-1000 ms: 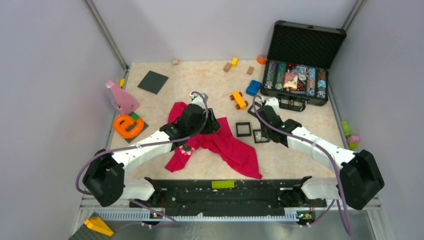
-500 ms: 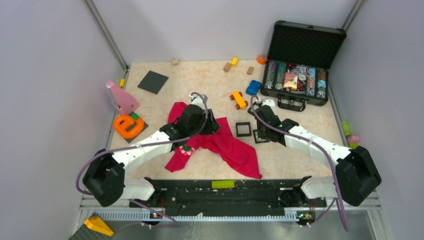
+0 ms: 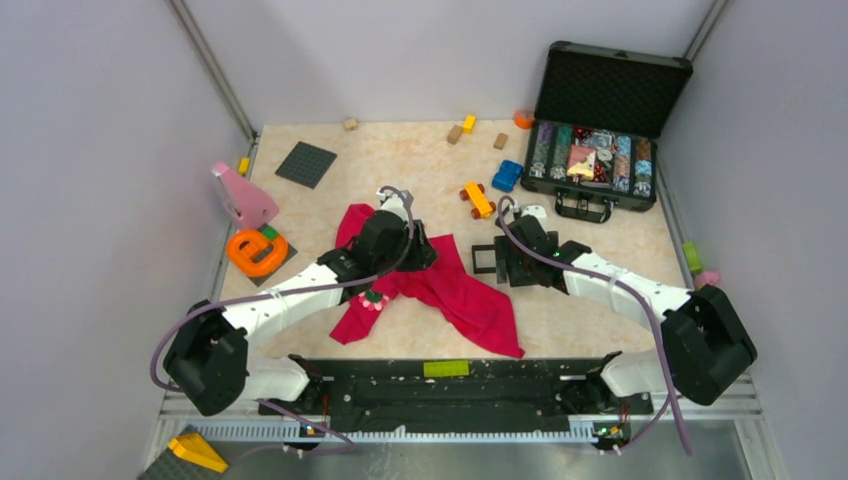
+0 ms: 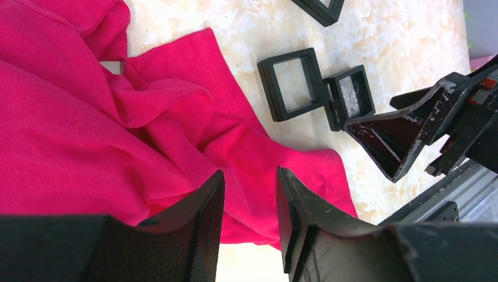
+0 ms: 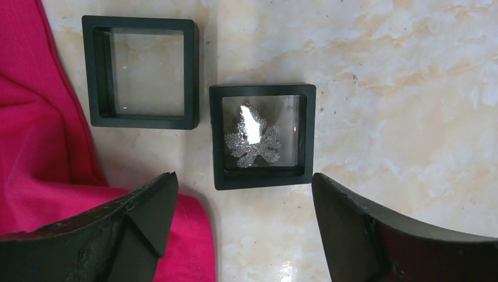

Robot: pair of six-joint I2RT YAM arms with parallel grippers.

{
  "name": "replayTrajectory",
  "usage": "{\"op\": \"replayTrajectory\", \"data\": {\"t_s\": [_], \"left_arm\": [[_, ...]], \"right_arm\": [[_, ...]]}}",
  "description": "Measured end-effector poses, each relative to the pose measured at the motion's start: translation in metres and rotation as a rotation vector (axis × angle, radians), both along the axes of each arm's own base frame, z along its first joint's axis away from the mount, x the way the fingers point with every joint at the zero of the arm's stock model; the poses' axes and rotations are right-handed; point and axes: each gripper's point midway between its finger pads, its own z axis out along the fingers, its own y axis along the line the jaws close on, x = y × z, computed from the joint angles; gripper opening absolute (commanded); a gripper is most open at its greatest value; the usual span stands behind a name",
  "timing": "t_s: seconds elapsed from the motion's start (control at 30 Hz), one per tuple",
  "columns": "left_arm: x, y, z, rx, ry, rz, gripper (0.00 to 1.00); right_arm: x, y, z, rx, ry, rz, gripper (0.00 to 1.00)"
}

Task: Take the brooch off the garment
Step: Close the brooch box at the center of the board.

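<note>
The brooch (image 3: 373, 299) lies untouched at seven o'clock of our left gripper (image 4: 249, 205), which is narrowly parted and empty over the garment (image 3: 460, 295). Our right gripper (image 5: 244, 217), spread wide, should pinch a black frame next, we judge.

We look down on a table (image 3: 400, 160) whose beige top is marbled like stone. Plain pale grey walls close it in on three sides: a left wall (image 3: 100, 150), a back wall (image 3: 430, 50) and a right wall (image 3: 780, 150). A slim metal post runs up each far corner, the left post (image 3: 210, 65) and the right post (image 3: 705, 30). Along the near edge lies a ribbed metal rail (image 3: 440, 428). The light is soft and even, the shadows faint. Close up, the tabletop shows cream veins and a slight sheen.
</note>
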Motion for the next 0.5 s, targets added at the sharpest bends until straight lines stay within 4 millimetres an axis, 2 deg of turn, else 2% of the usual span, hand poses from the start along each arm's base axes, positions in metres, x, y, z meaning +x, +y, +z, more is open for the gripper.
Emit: {"op": "replayTrajectory", "data": {"t_s": [0.17, 0.37, 0.5], "left_arm": [[0.000, 0.002, 0.005, -0.006, -0.011, 0.000, 0.42], [0.000, 0.003, 0.006, 0.001, -0.017, -0.002, 0.42], [0.000, 0.006, 0.005, 0.005, -0.020, -0.001, 0.42]], "right_arm": [[0.001, -0.002, -0.002, -0.001, 0.007, -0.007, 0.88], [0.013, -0.009, -0.004, 0.037, 0.011, -0.038, 0.94], [0.012, -0.010, -0.019, 0.010, 0.051, -0.030, 0.94]]}}
